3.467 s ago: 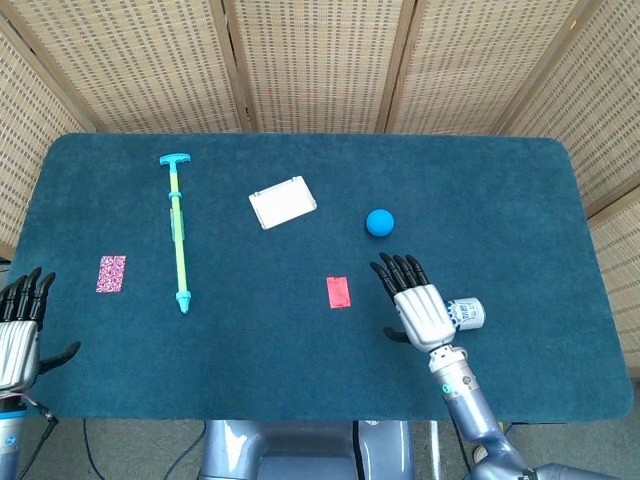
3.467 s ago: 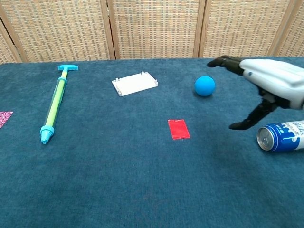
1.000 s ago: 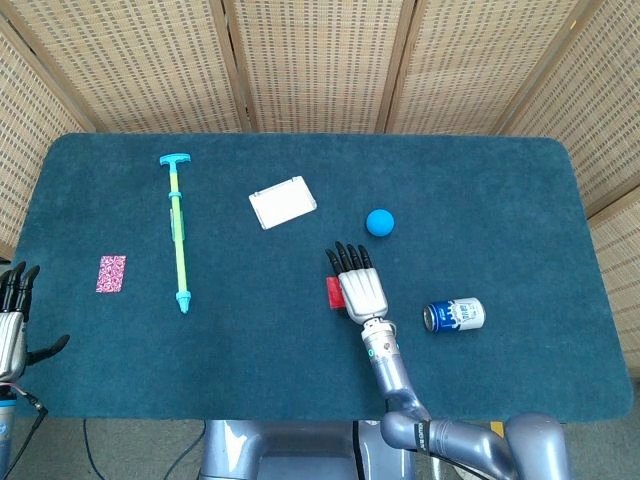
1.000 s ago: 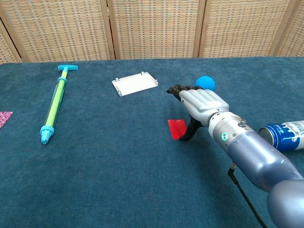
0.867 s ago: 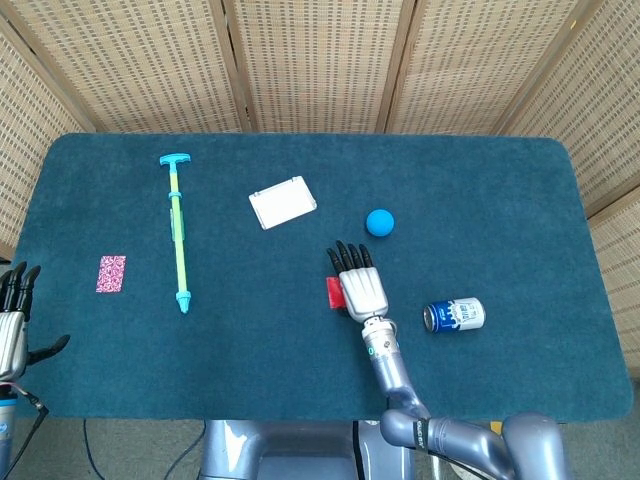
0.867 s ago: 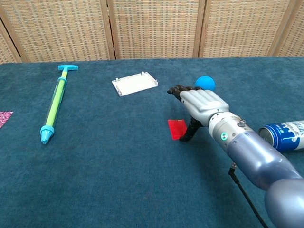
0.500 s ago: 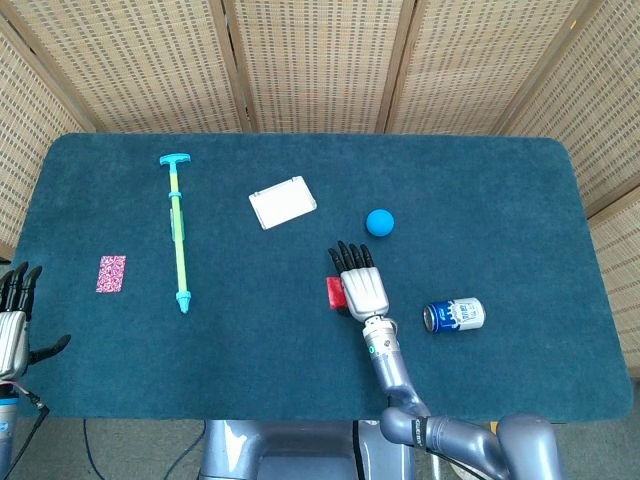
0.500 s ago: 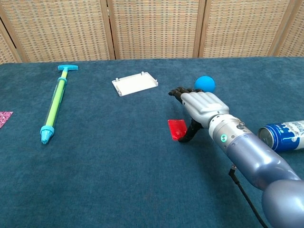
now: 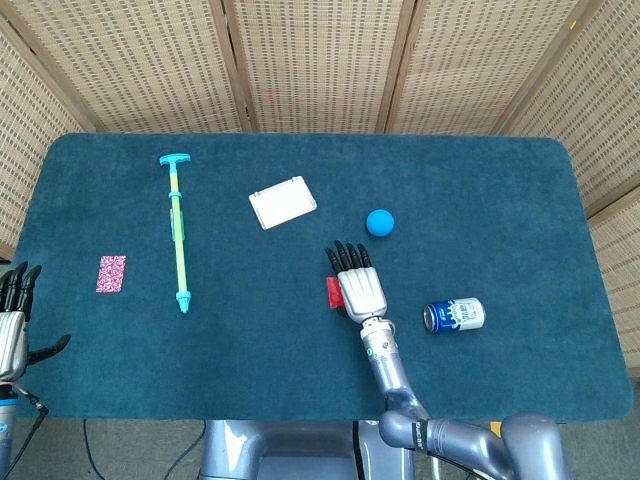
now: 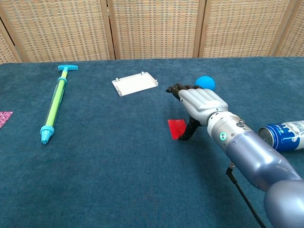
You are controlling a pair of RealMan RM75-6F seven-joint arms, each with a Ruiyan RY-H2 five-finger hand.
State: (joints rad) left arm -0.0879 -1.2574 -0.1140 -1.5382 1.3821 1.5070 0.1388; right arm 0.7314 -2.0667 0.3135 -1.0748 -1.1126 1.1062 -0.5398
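The right hand (image 10: 202,105) hovers with fingers spread, thumb touching the flat red rectangular card (image 10: 176,128) beneath it. A blue ball (image 10: 205,82) lies just beyond its fingertips. The left hand (image 9: 12,325) is spread too, holding nothing.

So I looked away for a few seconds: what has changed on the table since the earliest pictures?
The right hand moved left, away from the can, and now hovers open over the red card, thumb down beside it. It has taken hold of nothing. The left hand slipped a little lower at the table's edge, open. Can, card, ball, white tray, pump and pink card stayed put.
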